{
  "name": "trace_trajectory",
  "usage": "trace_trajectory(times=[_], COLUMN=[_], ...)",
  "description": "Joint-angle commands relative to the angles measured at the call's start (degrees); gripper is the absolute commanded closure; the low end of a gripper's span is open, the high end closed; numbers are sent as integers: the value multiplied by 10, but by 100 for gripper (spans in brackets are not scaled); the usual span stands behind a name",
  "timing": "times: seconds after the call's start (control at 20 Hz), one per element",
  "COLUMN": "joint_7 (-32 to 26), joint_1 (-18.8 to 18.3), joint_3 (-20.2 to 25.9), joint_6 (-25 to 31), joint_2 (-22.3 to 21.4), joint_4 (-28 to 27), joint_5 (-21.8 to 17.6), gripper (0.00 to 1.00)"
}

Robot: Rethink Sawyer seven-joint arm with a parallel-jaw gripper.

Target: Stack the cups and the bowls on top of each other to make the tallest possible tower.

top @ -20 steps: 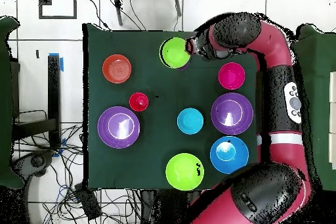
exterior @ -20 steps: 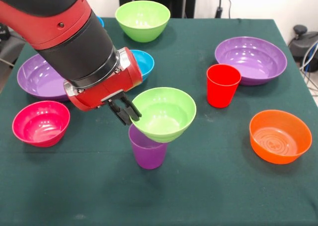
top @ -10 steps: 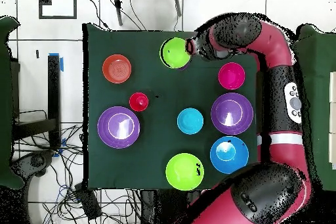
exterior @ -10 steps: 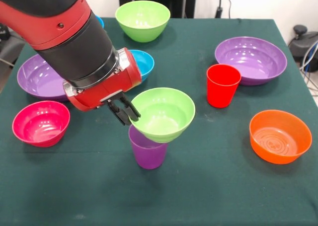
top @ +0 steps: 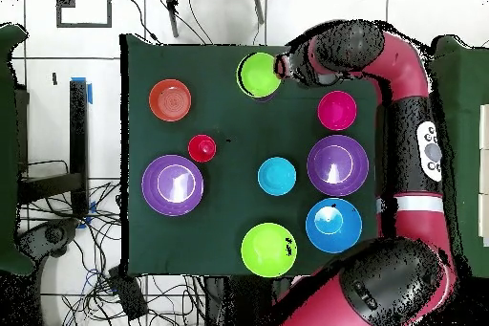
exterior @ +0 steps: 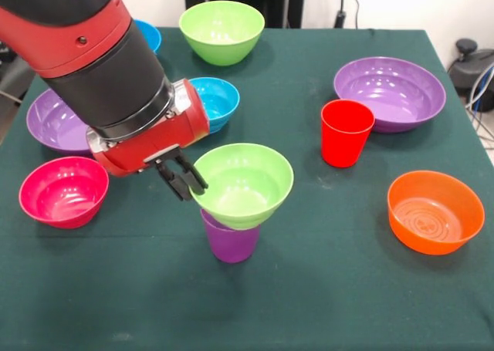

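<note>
Fingers [exterior: 191, 180] closed on the rim of the small lime green bowl [exterior: 242, 184], pinching its edge on the side toward the pink bowl [exterior: 63, 190]. Gripper [exterior: 182, 183] black, carried by a red wrist block and a thick black and red arm [exterior: 100, 58] slanting in from the upper corner of the front view. Held bowl hovering above the purple cup [exterior: 230, 243], roughly level, hiding the cup's rim; cup upright on the green table [exterior: 309, 289]. From overhead, only the green disc [top: 259, 74] showing, cup hidden beneath, gripper [top: 281, 67] at its edge.

Taking the purple cup as landmark, in the front view:
- red cup [exterior: 346, 132] upright and well apart, up and to the right
- orange bowl [exterior: 434, 211] far to the right, about level with the cup
- 1 wide purple bowl [exterior: 390, 91] beyond the red cup, just beside it
- pink bowl to the left, past the gripper
- 2nd wide purple bowl [exterior: 54, 119] up and to the left, partly behind the arm
- small blue bowl [exterior: 215, 98] above the cup, behind the wrist block
- large lime green bowl [exterior: 221, 29] farthest back, near the table's far edge
- sliver of another blue bowl [exterior: 148, 35] beside the arm, left of that large green bowl

All loose bowls standing mouth up, none touching the cup.
</note>
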Motion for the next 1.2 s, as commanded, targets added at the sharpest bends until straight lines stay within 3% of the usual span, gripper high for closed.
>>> trace_trajectory(times=[0.05,1.2], joint_7=[-183,-163], joint_1=[-5,-27], joint_3=[-29,-30], joint_6=[-35,-68], joint_2=[-1,-10], joint_4=[24,91], joint_5=[-49,-63], gripper=[100,100])
